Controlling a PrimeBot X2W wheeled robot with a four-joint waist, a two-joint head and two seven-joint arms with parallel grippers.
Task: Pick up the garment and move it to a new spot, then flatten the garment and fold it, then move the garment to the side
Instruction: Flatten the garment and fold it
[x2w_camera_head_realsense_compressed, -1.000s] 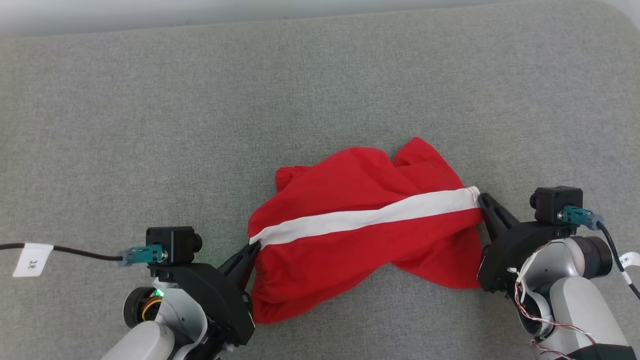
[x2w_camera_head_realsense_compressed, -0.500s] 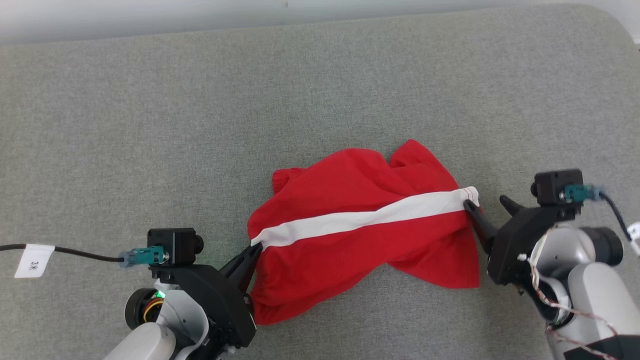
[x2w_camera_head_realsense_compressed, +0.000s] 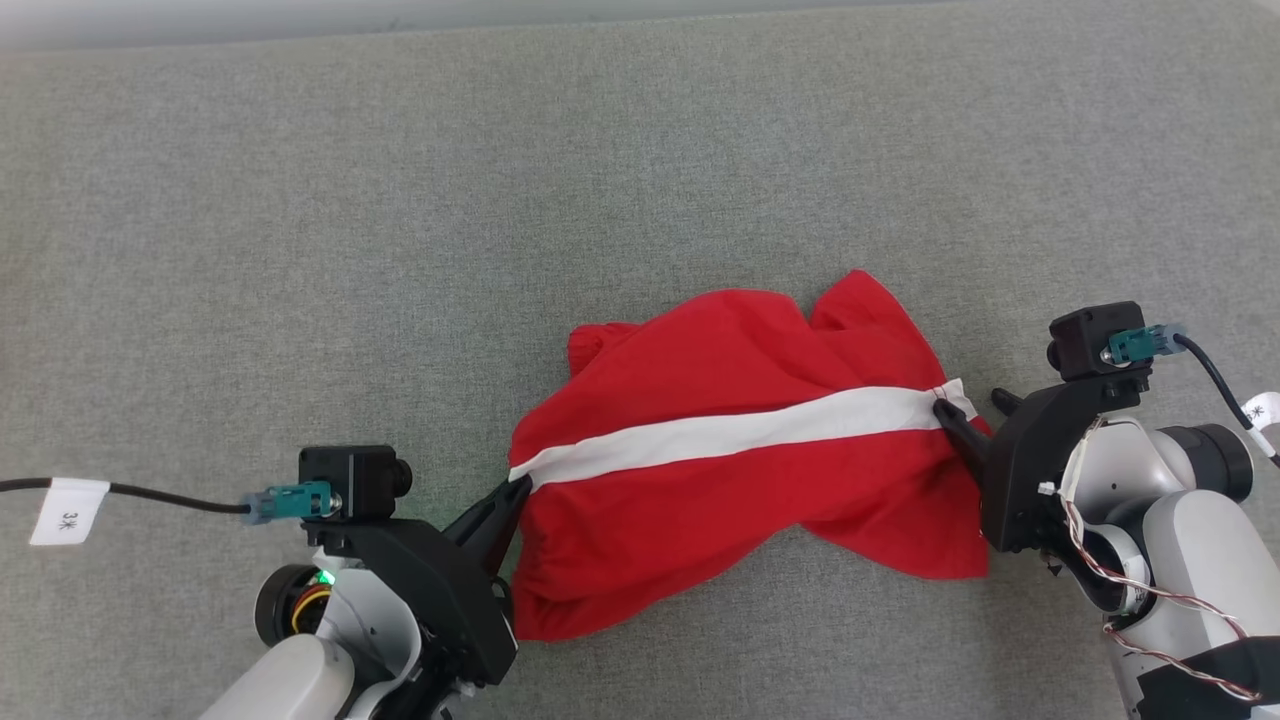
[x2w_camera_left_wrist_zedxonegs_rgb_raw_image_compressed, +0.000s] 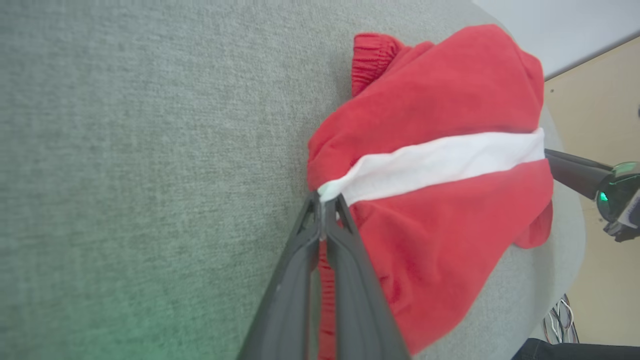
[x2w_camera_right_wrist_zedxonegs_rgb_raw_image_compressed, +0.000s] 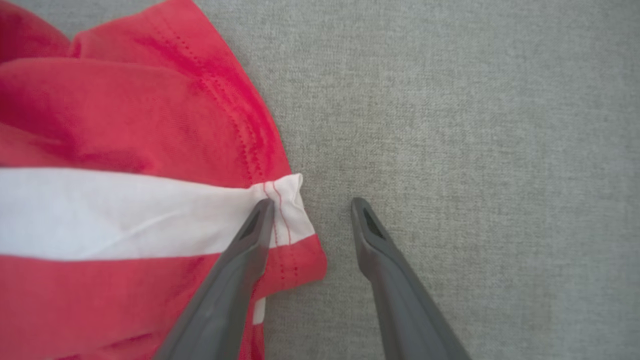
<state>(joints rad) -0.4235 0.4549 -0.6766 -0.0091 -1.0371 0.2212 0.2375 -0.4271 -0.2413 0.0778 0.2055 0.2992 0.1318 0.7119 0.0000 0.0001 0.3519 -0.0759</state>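
A red garment (x2w_camera_head_realsense_compressed: 700, 510) with a white stripe (x2w_camera_head_realsense_compressed: 740, 432) lies crumpled on the grey padded surface (x2w_camera_head_realsense_compressed: 400, 250). My left gripper (x2w_camera_head_realsense_compressed: 515, 492) is shut on the stripe's left end, and in the left wrist view its closed fingers (x2w_camera_left_wrist_zedxonegs_rgb_raw_image_compressed: 322, 202) pinch the white cloth of the garment (x2w_camera_left_wrist_zedxonegs_rgb_raw_image_compressed: 440, 225). My right gripper (x2w_camera_head_realsense_compressed: 970, 402) stands open at the stripe's right end. In the right wrist view one finger (x2w_camera_right_wrist_zedxonegs_rgb_raw_image_compressed: 250, 240) rests on the white hem of the garment (x2w_camera_right_wrist_zedxonegs_rgb_raw_image_compressed: 125, 125), while the other finger (x2w_camera_right_wrist_zedxonegs_rgb_raw_image_compressed: 380, 250) is over bare grey fabric, the right gripper (x2w_camera_right_wrist_zedxonegs_rgb_raw_image_compressed: 311, 202) gripping nothing.
Grey surface stretches wide beyond and to the left of the garment. Its rounded edge (x2w_camera_left_wrist_zedxonegs_rgb_raw_image_compressed: 570, 260) lies close past the garment on the right-arm side. A black cable with a white tag (x2w_camera_head_realsense_compressed: 68, 510) trails from the left wrist.
The right gripper has opened and let go of the stripe's right end, whose corner now lies slack. The left gripper keeps its hold. The head camera has shifted slightly.
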